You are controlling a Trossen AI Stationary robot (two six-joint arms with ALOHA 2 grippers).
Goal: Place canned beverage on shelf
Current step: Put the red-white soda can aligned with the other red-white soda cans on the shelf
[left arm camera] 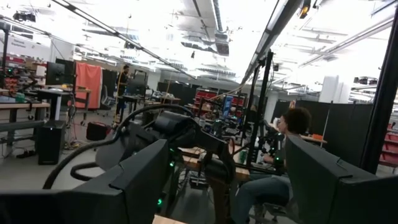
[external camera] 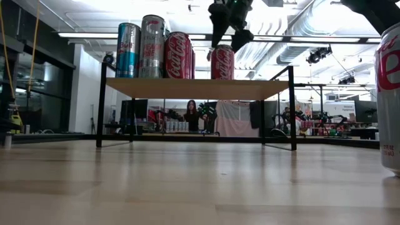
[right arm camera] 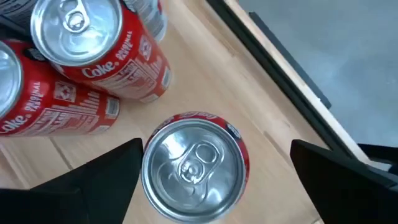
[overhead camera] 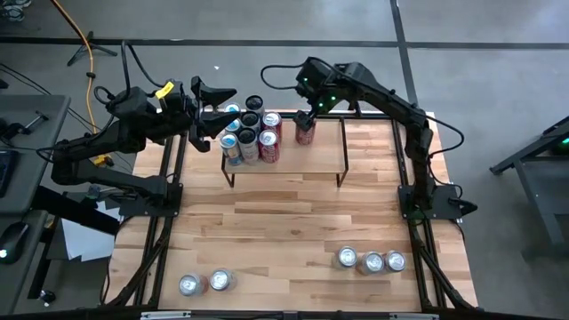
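The shelf (overhead camera: 307, 158) (external camera: 200, 89), a wood plank on black rod legs, stands at the table's far side. Several cans (overhead camera: 251, 135) (external camera: 153, 49) stand upright on its left part. A red Coke can (overhead camera: 305, 130) (external camera: 222, 62) (right arm camera: 196, 165) stands upright on the plank a little to their right. My right gripper (overhead camera: 308, 114) (external camera: 227, 39) (right arm camera: 217, 186) hangs open just above this can, pointing steeply down, one finger on either side of the can's top, not touching it. My left gripper (overhead camera: 212, 105) (left arm camera: 239, 186) waits open, raised over the shelf's left end.
Three cans (overhead camera: 370, 261) stand in a row near the table's front right; one of them (external camera: 390, 94) fills the low view's right edge. Two more cans (overhead camera: 204, 283) stand at the front left. Bare tabletop (overhead camera: 284, 222) lies between the shelf and these cans.
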